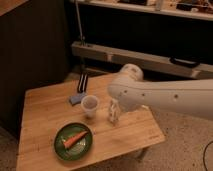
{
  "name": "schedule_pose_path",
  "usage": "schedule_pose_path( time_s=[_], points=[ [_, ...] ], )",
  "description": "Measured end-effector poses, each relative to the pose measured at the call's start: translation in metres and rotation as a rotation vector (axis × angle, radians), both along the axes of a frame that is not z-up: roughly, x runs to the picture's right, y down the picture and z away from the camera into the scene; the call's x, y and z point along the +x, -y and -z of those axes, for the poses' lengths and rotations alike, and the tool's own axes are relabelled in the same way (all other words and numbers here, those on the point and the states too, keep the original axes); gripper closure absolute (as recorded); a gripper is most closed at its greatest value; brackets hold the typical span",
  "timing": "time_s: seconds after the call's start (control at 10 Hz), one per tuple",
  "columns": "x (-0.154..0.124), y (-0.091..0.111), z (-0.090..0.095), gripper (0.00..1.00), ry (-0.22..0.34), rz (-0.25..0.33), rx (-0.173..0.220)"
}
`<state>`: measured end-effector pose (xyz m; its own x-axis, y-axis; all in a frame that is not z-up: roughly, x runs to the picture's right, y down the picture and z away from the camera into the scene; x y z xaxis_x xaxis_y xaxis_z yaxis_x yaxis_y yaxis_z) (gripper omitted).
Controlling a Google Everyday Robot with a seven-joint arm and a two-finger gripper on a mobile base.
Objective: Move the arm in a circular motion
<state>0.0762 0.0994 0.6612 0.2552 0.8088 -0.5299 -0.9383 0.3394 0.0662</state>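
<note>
The arm is a thick white tube with small dark dots. It reaches in from the right edge and ends in a bulbous joint over the right half of the wooden table. It passes in front of the top of a small pale bottle. Part of the gripper shows below the joint; the arm's own casing hides the rest.
A white cup stands at the table's middle, with a blue sponge and two dark upright strips behind it. Near the front lies a green plate holding a carrot. A thin dark pole and shelving rise behind.
</note>
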Motion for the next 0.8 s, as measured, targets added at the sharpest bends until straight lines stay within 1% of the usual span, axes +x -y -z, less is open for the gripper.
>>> schedule_pose_path(
  time_s=[0.1, 0.2, 0.3, 0.4, 0.5, 0.6, 0.7, 0.8],
  points=[
    [-0.035, 0.001, 0.01, 0.2, 0.047, 0.082, -0.029],
    [-0.061, 0.003, 0.015, 0.2, 0.084, 0.136, -0.045],
    [-0.095, 0.009, 0.016, 0.2, 0.133, 0.199, -0.062],
    [-0.119, 0.015, 0.016, 0.2, 0.17, 0.243, -0.072],
    [-0.136, 0.02, 0.016, 0.2, 0.197, 0.276, -0.079],
    [-0.163, 0.027, 0.016, 0.2, 0.24, 0.321, -0.086],
    [-0.187, 0.036, 0.015, 0.2, 0.28, 0.36, -0.087],
    [-0.205, 0.045, 0.014, 0.2, 0.317, 0.377, -0.076]
  ],
)
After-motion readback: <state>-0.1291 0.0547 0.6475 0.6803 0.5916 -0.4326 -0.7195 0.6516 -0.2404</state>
